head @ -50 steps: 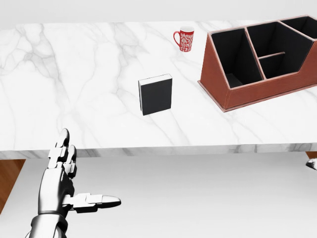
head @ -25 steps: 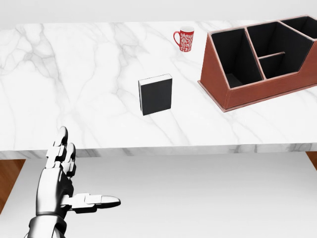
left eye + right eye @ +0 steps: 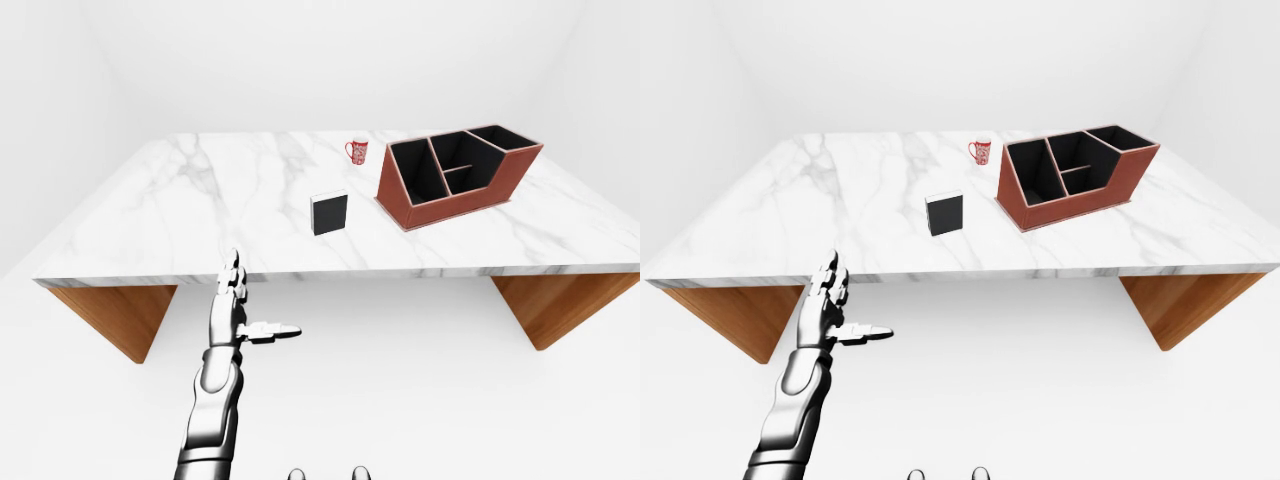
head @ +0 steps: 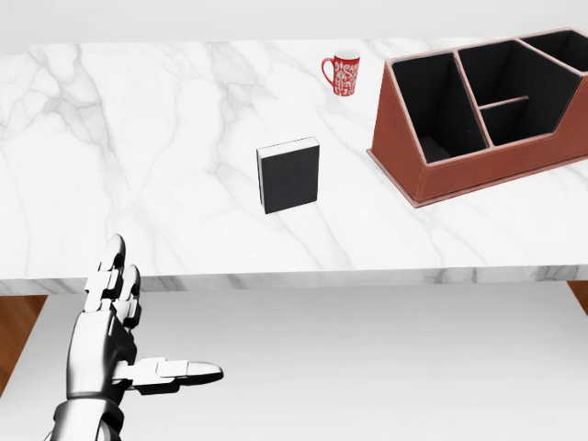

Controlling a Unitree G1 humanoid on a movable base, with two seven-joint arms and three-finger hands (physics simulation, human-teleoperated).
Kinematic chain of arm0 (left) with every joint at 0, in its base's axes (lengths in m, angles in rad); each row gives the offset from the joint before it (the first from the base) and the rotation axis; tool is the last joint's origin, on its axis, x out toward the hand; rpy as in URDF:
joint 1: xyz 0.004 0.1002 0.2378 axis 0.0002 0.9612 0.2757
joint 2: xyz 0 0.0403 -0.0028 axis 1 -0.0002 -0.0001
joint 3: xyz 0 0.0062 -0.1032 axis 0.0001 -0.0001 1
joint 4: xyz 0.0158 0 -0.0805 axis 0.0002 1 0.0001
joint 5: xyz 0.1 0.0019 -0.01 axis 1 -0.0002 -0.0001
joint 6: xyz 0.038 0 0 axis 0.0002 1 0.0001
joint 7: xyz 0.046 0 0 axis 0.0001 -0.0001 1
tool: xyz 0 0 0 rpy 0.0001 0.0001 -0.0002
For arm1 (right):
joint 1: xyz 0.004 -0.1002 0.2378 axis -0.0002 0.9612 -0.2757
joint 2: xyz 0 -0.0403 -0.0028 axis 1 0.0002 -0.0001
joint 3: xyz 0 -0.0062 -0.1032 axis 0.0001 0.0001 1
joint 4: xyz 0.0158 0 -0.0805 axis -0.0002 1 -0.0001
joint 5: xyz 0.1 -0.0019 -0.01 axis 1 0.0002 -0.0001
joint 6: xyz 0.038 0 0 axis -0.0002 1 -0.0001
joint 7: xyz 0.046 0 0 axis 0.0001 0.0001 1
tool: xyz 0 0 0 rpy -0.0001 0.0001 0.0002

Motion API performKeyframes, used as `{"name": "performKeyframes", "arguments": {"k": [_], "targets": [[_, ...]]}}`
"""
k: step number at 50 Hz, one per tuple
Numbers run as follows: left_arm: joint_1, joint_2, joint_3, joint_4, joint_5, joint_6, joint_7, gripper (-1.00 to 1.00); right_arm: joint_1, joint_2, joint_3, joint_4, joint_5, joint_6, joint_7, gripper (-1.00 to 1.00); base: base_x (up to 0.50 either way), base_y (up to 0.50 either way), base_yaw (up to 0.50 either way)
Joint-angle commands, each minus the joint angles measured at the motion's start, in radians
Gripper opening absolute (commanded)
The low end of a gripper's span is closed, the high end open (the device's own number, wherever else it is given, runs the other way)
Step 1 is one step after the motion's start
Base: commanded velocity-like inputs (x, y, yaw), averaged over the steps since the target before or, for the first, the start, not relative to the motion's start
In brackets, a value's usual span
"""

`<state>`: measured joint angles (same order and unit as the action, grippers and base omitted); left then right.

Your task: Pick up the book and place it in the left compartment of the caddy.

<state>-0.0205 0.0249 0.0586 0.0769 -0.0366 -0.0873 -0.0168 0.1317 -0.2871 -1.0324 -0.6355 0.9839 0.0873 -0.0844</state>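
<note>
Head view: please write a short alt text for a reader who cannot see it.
A black book stands on a white marble table, left of a brown caddy with empty compartments; a red mug is above. The robot's open left hand hovers at lower left, touching nothing.

Caddy (image 4: pixel 496 138) cut by head view's right edge; mug (image 3: pixel 357 151) pattern illegible.
</note>
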Motion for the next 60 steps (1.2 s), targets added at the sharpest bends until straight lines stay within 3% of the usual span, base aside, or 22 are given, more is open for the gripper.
{"name": "performKeyframes", "arguments": {"k": [1, 16, 24, 60], "targets": [[-0.006, 0.001, 0.002, 0.014, -0.005, 0.0, 0.002, 1.0, 0.046, 0.007, -0.062, 0.054, 0.076, 0.0, 0.016, 1.0, 0.0, 0.0, 0.0], [0.0, -0.001, -0.005, 0.007, 0.008, 0.0, 0.001, 1.0, 0.067, 0.018, -0.102, 0.073, 0.037, 0.0, 0.056, 1.0, 0.0, 0.0, 0.0], [0.006, -0.002, -0.008, -0.007, 0.01, 0.0, -0.003, 1.0, 0.087, 0.073, -0.097, 0.105, -0.008, 0.0, 0.117, 1.0, 0.0, 0.0, 0.0], [-0.004, 0.0, -0.005, 0.02, 0.009, 0.0, -0.005, 1.0, 0.11, 0.077, -0.137, 0.142, 0.005, 0.0, 0.155, 1.0, 0.0, 0.0, 0.0]]}}
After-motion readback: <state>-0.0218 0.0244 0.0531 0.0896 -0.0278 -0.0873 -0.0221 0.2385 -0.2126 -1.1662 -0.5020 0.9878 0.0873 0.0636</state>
